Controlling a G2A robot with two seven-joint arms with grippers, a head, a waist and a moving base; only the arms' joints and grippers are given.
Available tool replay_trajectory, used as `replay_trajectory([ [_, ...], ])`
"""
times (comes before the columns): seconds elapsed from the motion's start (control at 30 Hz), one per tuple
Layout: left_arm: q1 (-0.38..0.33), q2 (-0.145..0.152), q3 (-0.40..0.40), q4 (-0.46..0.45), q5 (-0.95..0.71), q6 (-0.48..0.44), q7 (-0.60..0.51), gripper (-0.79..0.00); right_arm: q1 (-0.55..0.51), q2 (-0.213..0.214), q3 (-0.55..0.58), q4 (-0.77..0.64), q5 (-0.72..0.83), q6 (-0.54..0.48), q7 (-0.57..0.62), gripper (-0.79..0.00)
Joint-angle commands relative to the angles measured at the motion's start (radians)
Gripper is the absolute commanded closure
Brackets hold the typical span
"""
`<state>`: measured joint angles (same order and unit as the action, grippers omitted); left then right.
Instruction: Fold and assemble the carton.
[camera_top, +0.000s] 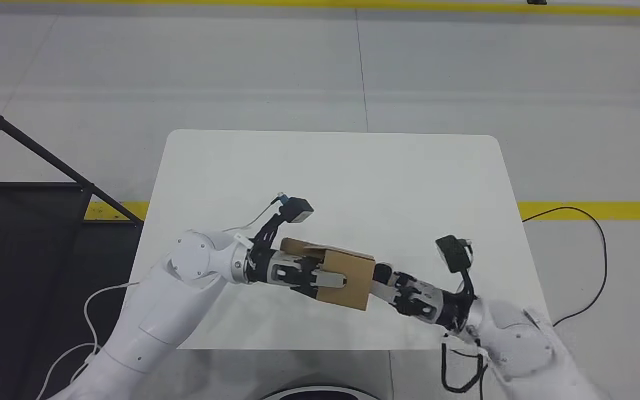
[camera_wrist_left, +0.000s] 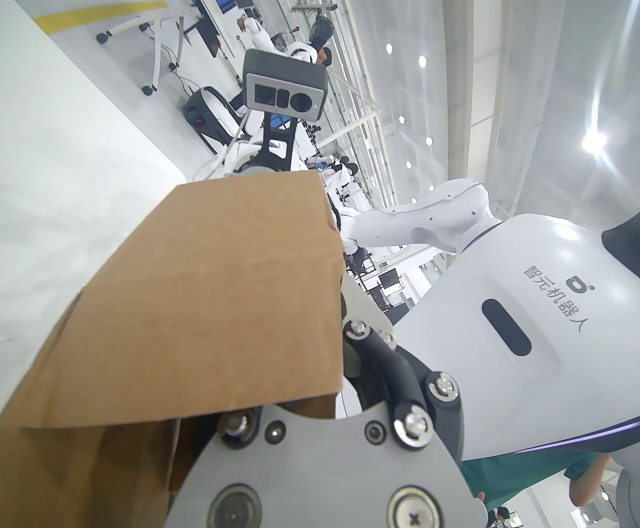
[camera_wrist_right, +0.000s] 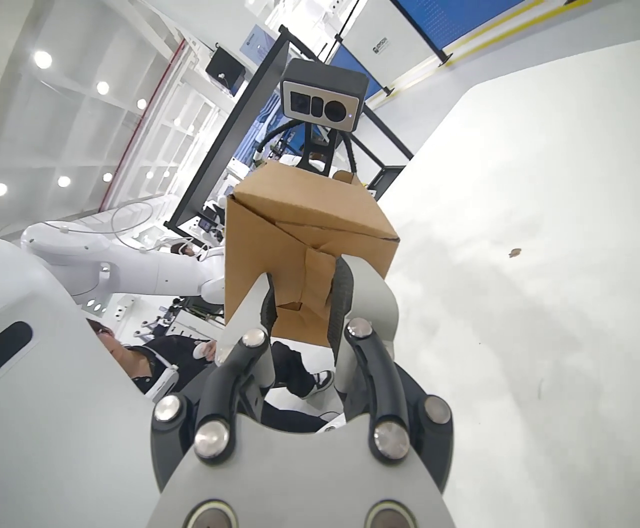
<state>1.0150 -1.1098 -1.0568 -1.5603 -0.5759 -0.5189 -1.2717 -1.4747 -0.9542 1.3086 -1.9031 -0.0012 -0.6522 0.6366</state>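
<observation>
right gripper (camera_wrist_right: 305, 287) comes first, its two fingers drawn partway together and pressing against the flaps on the end of the carton (camera_wrist_right: 300, 220). that end of the brown carton has its flaps folded across each other, with the folds wrinkled and not quite flat.

the carton lies lengthwise between the two arms, over the front part of the white table (camera_top: 400, 180), close to the table's near edge. it is held up in the air, well clear of the surface. its far end, the one facing the other arm, is open, and a loose flap hangs beside the opening.

left gripper (camera_top: 312, 278) is right at that open end, touching the cardboard. the top panel of the carton covers most of it, but it is shut, with the thin cardboard wall held between its fingers.

on the table beyond the carton, toward the right side, lies a tiny brown scrap (camera_wrist_right: 514, 253), well apart from everything else.

past the table's far edge is pale grey floor (camera_top: 200, 70). a yellow line (camera_top: 575, 210) runs along the floor to the right of the table, with a black cable (camera_top: 592, 250) looping near it. to the left stands a black frame with dark mesh (camera_top: 40, 240).
</observation>
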Motion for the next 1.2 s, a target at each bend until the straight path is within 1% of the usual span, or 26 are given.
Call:
replay_trajectory([
  [0.0,0.003,0.001,-0.002,0.0,-0.001,-0.001,0.0,0.0,-0.027,-0.001,0.016,-0.023,-0.083,0.005,-0.06,-0.329],
  [0.13,0.008,0.002,-0.008,-0.001,-0.003,-0.002,-0.002,0.0,-0.083,-0.006,0.027,-0.085,-0.242,0.028,-0.169,-0.332],
  [0.33,0.013,0.004,-0.017,-0.008,-0.002,0.0,-0.003,0.0,-0.138,-0.014,0.035,-0.138,-0.427,0.075,-0.311,-0.332],
  [0.57,0.011,0.004,-0.016,-0.01,-0.005,0.006,-0.005,0.0,-0.175,-0.02,0.026,-0.176,-0.586,0.103,-0.387,-0.342],
  [0.7,0.003,0.002,-0.005,-0.005,-0.003,0.014,-0.006,0.0,-0.182,-0.023,0.017,-0.179,-0.614,0.097,-0.406,-0.345],
  [0.8,-0.005,0.0,0.005,0.0,0.002,0.02,-0.007,0.0,-0.177,-0.024,0.013,-0.174,-0.608,0.072,-0.411,-0.323],
  [0.9,-0.01,-0.002,0.011,0.005,0.004,0.02,-0.005,0.0,-0.173,-0.025,0.012,-0.169,-0.597,0.045,-0.411,-0.323],
  [1.17,-0.015,-0.004,0.016,0.012,0.0,0.016,-0.006,0.0,-0.16,-0.026,0.002,-0.163,-0.585,0.039,-0.369,-0.326],
])
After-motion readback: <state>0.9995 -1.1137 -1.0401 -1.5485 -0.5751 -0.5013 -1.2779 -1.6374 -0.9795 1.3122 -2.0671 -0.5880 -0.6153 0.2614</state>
